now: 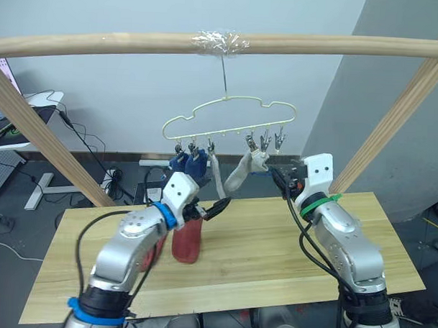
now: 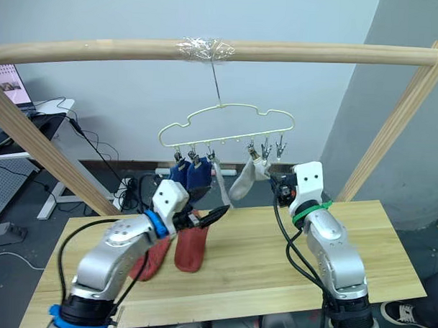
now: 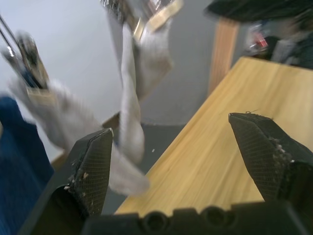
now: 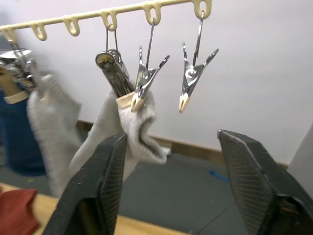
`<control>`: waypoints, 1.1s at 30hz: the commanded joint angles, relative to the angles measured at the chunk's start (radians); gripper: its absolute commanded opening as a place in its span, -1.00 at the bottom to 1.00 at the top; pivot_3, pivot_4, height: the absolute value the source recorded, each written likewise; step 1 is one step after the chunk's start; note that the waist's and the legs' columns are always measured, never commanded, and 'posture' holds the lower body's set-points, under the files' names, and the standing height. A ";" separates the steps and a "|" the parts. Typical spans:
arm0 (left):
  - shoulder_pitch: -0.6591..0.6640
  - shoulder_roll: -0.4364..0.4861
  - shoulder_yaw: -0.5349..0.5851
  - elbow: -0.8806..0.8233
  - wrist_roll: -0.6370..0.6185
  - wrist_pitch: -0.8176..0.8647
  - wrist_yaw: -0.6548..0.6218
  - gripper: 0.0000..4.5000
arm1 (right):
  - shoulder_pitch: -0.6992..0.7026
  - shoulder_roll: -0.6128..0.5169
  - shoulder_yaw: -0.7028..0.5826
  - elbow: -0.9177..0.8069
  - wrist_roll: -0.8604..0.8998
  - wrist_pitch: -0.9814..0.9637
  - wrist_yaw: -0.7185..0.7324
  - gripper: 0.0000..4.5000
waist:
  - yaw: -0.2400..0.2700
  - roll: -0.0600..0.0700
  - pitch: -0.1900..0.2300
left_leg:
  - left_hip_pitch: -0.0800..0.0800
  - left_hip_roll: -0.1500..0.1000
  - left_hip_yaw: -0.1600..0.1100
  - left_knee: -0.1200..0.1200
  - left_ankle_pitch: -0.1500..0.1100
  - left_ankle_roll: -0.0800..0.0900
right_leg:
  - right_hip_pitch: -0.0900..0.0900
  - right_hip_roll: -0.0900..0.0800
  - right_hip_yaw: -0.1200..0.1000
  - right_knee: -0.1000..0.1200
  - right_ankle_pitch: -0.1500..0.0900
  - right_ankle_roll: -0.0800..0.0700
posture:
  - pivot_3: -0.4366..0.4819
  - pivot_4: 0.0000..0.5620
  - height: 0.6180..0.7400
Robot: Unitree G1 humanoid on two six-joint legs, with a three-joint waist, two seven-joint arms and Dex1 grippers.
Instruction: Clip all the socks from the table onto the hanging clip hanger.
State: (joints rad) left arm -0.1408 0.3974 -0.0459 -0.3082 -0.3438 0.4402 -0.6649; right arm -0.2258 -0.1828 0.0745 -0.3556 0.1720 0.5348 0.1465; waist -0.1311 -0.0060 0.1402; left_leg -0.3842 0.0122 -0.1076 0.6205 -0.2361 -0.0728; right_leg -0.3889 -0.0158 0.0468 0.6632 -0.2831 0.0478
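Plank table [image 1: 288, 238] under clip hanger [image 1: 228, 110] — both grippers' jaws spread, empty — left gripper [image 3: 188, 161], right gripper [image 4: 183, 181].

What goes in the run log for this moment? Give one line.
hanger: two blue socks, two grey socks clipped | red socks on table | left gripper open, empty | right gripper open, empty

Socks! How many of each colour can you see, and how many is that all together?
Blue socks: 2, clipped on the clip hanger.
Light grey socks: 2, also clipped on the hanger.
Rust-red socks: 2, down at the table, not clipped yet.
Total: 6 socks.
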 commanded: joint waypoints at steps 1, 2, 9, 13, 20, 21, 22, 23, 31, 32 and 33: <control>0.001 -0.012 0.073 -0.092 -0.090 0.022 0.018 0.87 | -0.019 0.026 0.012 0.014 -0.040 -0.091 -0.018 0.19 | 0.008 0.000 0.000 | 0.000 0.000 0.000 0.000 0.000 0.000 | 0.000 0.000 0.000 0.000 0.000 0.000 | -0.24 -0.69 1.00; 0.000 -0.012 0.085 -0.108 -0.102 0.021 0.023 0.87 | -0.024 0.031 0.014 0.026 -0.052 -0.105 -0.022 0.04 | 0.012 0.000 0.000 | 0.000 0.000 0.000 0.000 0.000 0.000 | 0.000 0.000 0.000 0.000 0.000 0.000 | -0.20 -0.72 1.00; -0.008 -0.031 0.127 -0.179 -0.183 0.051 0.073 0.87 | -0.105 0.078 0.001 0.139 -0.092 -0.179 -0.047 -0.09 | 0.036 -0.001 0.000 | 0.001 0.000 0.000 0.001 0.000 0.000 | 0.000 0.000 0.000 0.001 0.000 0.000 | -0.16 -0.74 1.00; 0.010 -0.028 0.114 -0.204 -0.187 0.054 0.084 0.87 | -0.164 0.108 -0.015 0.221 -0.097 -0.200 -0.072 -0.09 | 0.045 -0.001 -0.001 | 0.001 0.000 0.000 0.001 0.000 0.000 | 0.000 0.000 0.000 0.002 0.002 -0.002 | -0.13 -0.76 1.00; 0.009 -0.030 0.100 -0.218 -0.184 0.055 0.099 0.87 | -0.222 0.134 -0.036 0.310 -0.111 -0.231 -0.105 -0.09 | 0.050 -0.001 -0.001 | 0.001 0.000 0.000 0.001 0.000 0.000 | 0.000 0.000 0.000 0.002 0.003 -0.005 | -0.09 -0.76 1.00; 0.010 -0.030 0.097 -0.217 -0.182 0.055 0.099 0.87 | -0.229 0.135 -0.038 0.321 -0.116 -0.234 -0.113 -0.09 | 0.050 -0.001 -0.001 | 0.001 0.000 0.000 0.001 0.000 0.000 | 0.000 0.000 0.000 0.002 0.003 -0.005 | -0.09 -0.76 1.00; 0.010 -0.030 0.095 -0.216 -0.182 0.055 0.099 0.87 | -0.235 0.136 -0.039 0.331 -0.121 -0.236 -0.119 -0.09 | 0.050 -0.001 -0.001 | 0.001 0.000 0.000 0.001 0.000 0.000 | 0.000 0.000 0.000 0.002 0.003 -0.005 | -0.09 -0.76 1.00; 0.010 -0.029 0.093 -0.216 -0.183 0.055 0.100 0.87 | -0.240 0.136 -0.040 0.339 -0.124 -0.237 -0.122 -0.09 | 0.050 -0.001 -0.001 | 0.001 0.000 0.000 0.001 0.000 0.000 | 0.000 0.000 0.000 0.002 0.003 -0.005 | -0.08 -0.75 1.00; 0.004 -0.025 0.086 -0.206 -0.181 0.046 0.093 0.87 | -0.318 0.148 -0.059 0.444 -0.127 -0.271 -0.142 -0.09 | 0.050 -0.001 -0.001 | 0.001 0.000 0.000 0.003 0.000 0.000 | 0.001 0.000 0.000 0.004 0.003 -0.005 | -0.08 -0.74 1.00; 0.003 -0.024 0.086 -0.205 -0.181 0.046 0.091 0.87 | -0.325 0.149 -0.061 0.455 -0.126 -0.275 -0.144 -0.09 | 0.050 -0.001 -0.001 | 0.001 0.000 0.000 0.003 0.000 0.000 | 0.001 0.000 0.000 0.004 0.003 -0.005 | -0.08 -0.74 1.00; 0.003 -0.024 0.086 -0.205 -0.181 0.046 0.090 0.87 | -0.332 0.149 -0.064 0.465 -0.126 -0.279 -0.145 -0.09 | 0.050 -0.001 -0.001 | 0.001 0.000 0.000 0.003 0.000 0.000 | 0.001 0.000 0.000 0.004 0.003 -0.005 | -0.08 -0.74 1.00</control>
State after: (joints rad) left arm -0.1269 0.3680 0.0425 -0.4796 -0.5105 0.4973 -0.5717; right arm -0.5327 -0.0345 0.0235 0.1176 0.0569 0.2838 0.0110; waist -0.0810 -0.0069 0.1392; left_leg -0.3831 0.0120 -0.1076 0.6236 -0.2359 -0.0729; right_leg -0.3883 -0.0158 0.0468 0.6677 -0.2797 0.0423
